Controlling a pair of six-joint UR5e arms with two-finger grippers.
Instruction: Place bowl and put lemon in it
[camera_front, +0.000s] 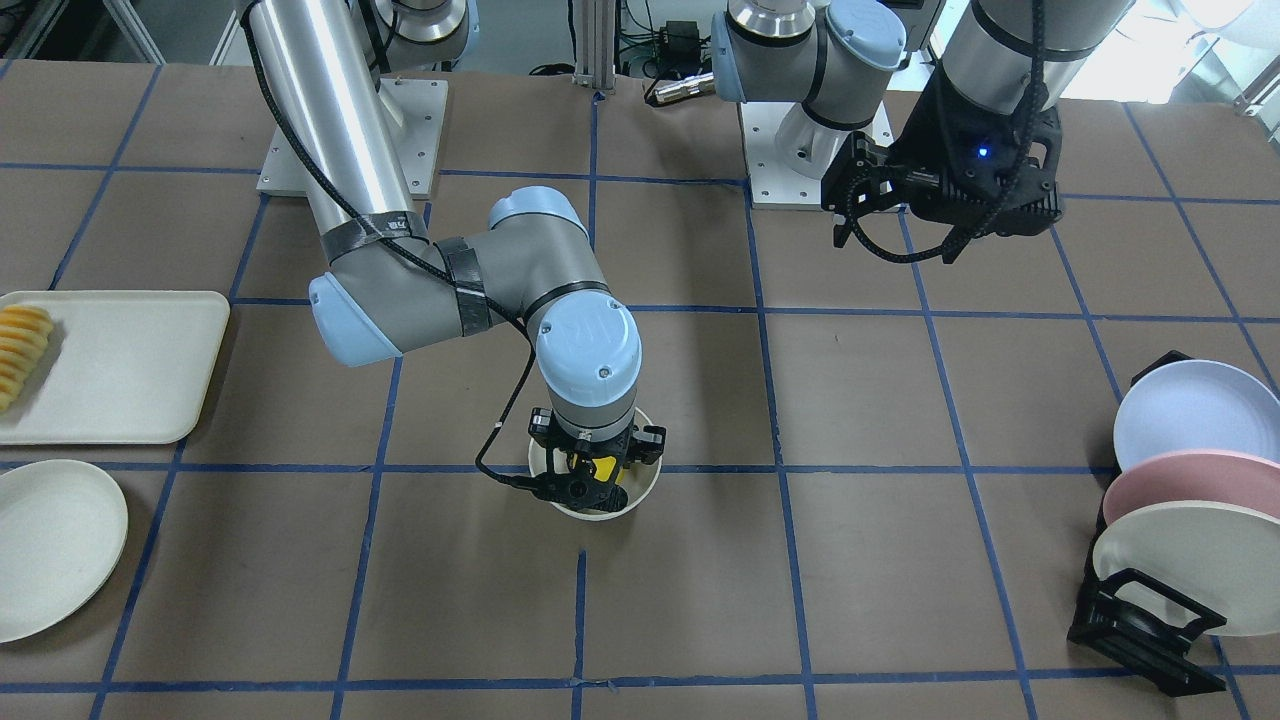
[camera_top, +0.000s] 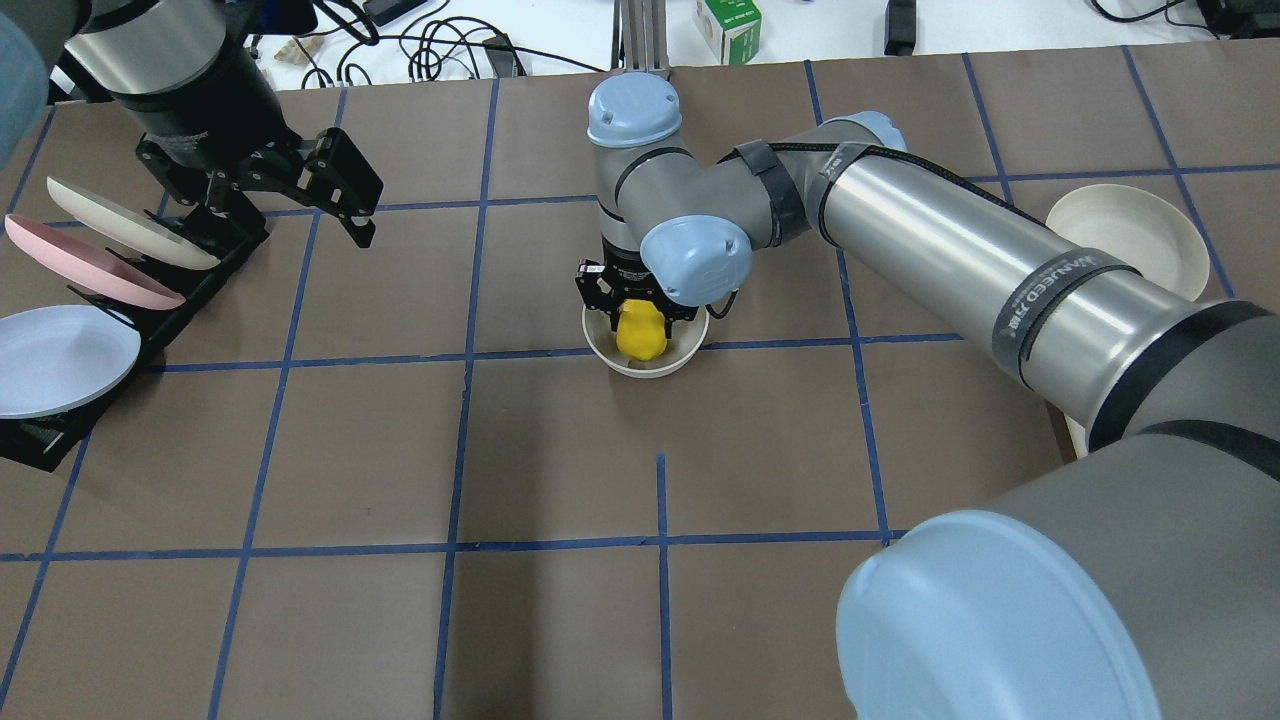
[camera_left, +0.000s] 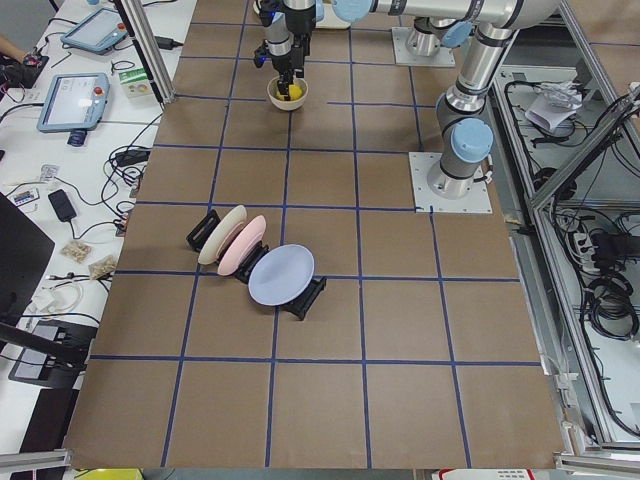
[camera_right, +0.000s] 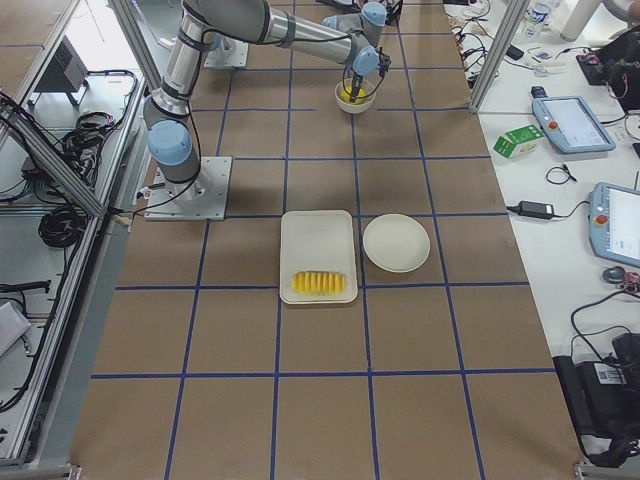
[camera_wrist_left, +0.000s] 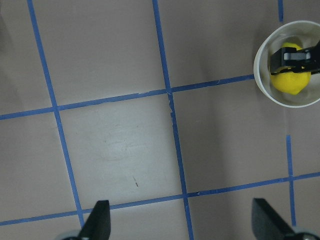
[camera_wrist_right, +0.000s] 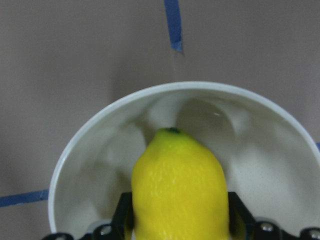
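Right arm: extended from its base across the table (camera_top: 560, 450), elbow bent, wrist turned so the tool points straight down. The right gripper (camera_front: 590, 478) is lowered inside the bowl (camera_top: 645, 370). Its two fingers (camera_wrist_right: 122, 217) are opening on opposite sides of the lemon (camera_top: 641, 333), which they are letting go.

Lemon: inside the bowl's rim, lying on its side, green-tinged tip pointing sideways. Whether it rests on the bowl's floor cannot be told.

Bowl: upright near the middle of the table, sitting across a blue tape line.

Left arm: raised and clear of the table, near the plate rack (camera_top: 190, 290) and well apart from the bowl. The left gripper (camera_wrist_left: 182, 227) has its jaws spread wide and holds nothing; its wrist camera looks down on bare table, with the bowl at the edge of its view.
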